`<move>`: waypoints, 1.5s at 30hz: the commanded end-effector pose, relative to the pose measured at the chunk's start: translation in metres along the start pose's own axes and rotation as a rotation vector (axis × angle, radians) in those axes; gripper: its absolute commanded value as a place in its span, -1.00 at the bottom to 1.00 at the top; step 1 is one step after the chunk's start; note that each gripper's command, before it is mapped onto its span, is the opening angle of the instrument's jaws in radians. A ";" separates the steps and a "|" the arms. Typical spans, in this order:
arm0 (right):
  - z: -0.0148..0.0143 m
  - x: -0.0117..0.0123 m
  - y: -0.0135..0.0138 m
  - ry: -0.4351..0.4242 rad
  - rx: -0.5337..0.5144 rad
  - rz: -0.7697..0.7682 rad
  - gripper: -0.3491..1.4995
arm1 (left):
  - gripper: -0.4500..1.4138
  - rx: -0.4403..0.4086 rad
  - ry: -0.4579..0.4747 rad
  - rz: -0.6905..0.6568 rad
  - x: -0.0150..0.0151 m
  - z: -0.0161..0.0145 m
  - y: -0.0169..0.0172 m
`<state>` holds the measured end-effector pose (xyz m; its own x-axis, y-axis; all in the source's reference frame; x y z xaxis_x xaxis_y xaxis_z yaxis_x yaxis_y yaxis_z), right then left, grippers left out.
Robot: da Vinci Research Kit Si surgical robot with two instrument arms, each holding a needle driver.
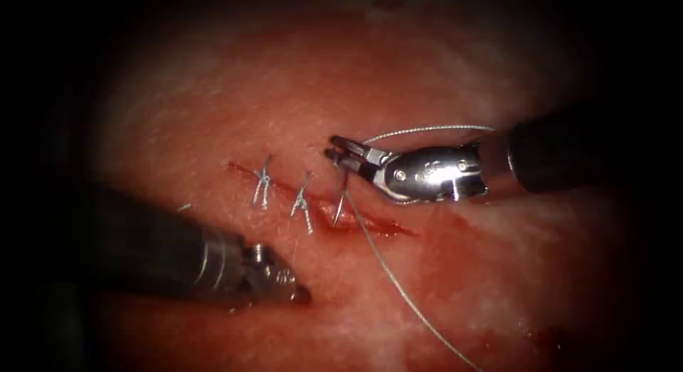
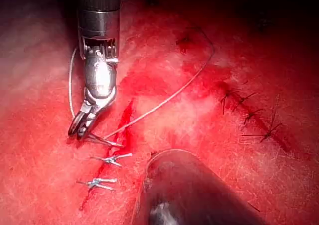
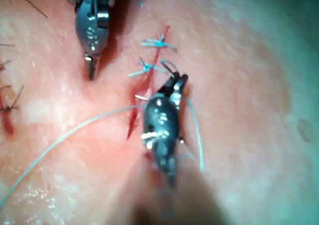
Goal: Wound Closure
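Right hand clamped, left hand closed

A bright pool of light falls mid-scene; around it the surroundings fade into darkness on all sides.

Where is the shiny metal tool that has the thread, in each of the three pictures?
Endoscope view: right arm's tool, right of the cut, shut on the thread.
Left wrist view: it hangs beside the cut.
Right wrist view: it.
Shared landmark: two knotted stitches.
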<state>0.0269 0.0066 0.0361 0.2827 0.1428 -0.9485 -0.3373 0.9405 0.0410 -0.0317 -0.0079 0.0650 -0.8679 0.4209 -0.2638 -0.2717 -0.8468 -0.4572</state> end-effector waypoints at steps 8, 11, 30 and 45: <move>0.0004 -0.0012 0.0001 -0.009 -0.051 -0.034 -1.00 | -1.00 -0.004 -0.001 -0.001 -0.0004 0.0011 0.0012; 0.0003 -0.0010 0.0002 -0.007 -0.071 -0.047 -1.00 | -1.00 -0.004 -0.001 -0.001 -0.0004 0.0012 0.0012; -0.0005 -0.0006 -0.0020 -0.006 -0.178 -0.166 -1.00 | -1.00 -0.006 -0.001 -0.006 -0.0006 0.0008 0.0013; -0.0004 -0.0009 -0.0046 0.017 -0.207 -0.221 -1.00 | -1.00 -0.006 -0.002 -0.011 -0.0006 0.0002 0.0013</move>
<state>0.0272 0.0032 0.0362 0.3588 -0.0693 -0.9308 -0.4454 0.8637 -0.2360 -0.0312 -0.0080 0.0644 -0.8656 0.4285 -0.2592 -0.2790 -0.8424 -0.4610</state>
